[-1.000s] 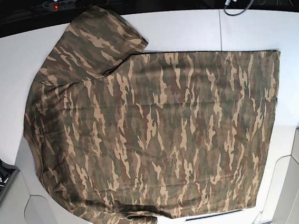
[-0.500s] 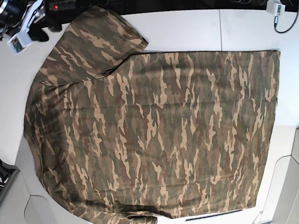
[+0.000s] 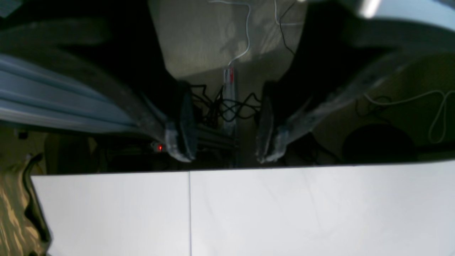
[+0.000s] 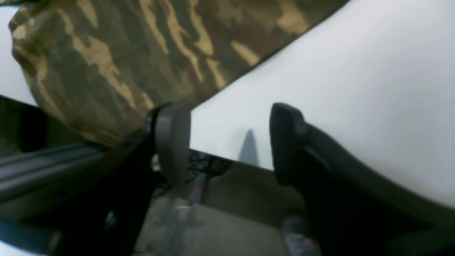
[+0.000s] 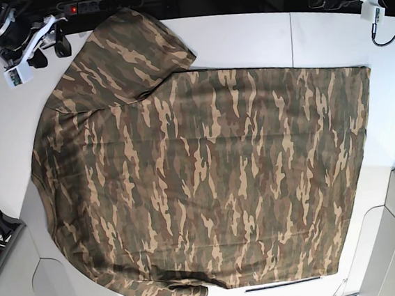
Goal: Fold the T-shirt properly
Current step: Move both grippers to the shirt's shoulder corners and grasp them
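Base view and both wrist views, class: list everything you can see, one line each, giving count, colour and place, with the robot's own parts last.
T-shirt: one, green, brown and tan camouflage, spread flat across the table.
Table: one, white, under the shirt.
Power strip: one, dark with a red light, behind the table's far edge.
Cables: several, black and white, on the floor beyond the table.
Right gripper: one, dark, open, by the shirt's sleeve.
Left gripper: one, open, over the table's far edge.

T-shirt (image 5: 208,182) flat on table (image 5: 243,38); pincers at far corners, apart.
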`<state>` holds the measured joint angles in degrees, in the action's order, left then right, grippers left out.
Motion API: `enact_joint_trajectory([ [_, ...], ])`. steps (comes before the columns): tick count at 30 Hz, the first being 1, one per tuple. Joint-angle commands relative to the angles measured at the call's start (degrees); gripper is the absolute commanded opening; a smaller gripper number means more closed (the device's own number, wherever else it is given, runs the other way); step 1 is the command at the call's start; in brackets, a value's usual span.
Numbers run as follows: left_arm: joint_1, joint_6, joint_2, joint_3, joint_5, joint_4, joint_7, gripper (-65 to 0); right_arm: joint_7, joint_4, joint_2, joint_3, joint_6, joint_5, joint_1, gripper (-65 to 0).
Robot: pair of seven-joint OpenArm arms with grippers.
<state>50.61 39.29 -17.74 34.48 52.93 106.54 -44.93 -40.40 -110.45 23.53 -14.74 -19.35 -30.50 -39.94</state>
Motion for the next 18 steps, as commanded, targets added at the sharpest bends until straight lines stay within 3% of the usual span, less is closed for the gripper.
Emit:
enact_joint_trajectory([
  [1, 0.6, 0.7, -0.5, 0.5, 0.8, 0.7, 1.4, -33.8, 0.7, -0.3, -0.5, -0.4, -0.7, -0.6, 0.3, -30.2],
  [9, -0.3, 0.7, -0.5, 0.5, -1.3, 0.7, 1.4, -33.8, 0.7, 2.6, -7.0, -0.4, -4.5, -3.4, 2.2, -30.3],
  [18, -0.3, 0.7, -0.5, 0.5, -1.3, 0.7, 1.4, -33.2, 0.7, 5.3, -11.8, 1.1, -4.9, -3.4, 6.3, -30.3],
])
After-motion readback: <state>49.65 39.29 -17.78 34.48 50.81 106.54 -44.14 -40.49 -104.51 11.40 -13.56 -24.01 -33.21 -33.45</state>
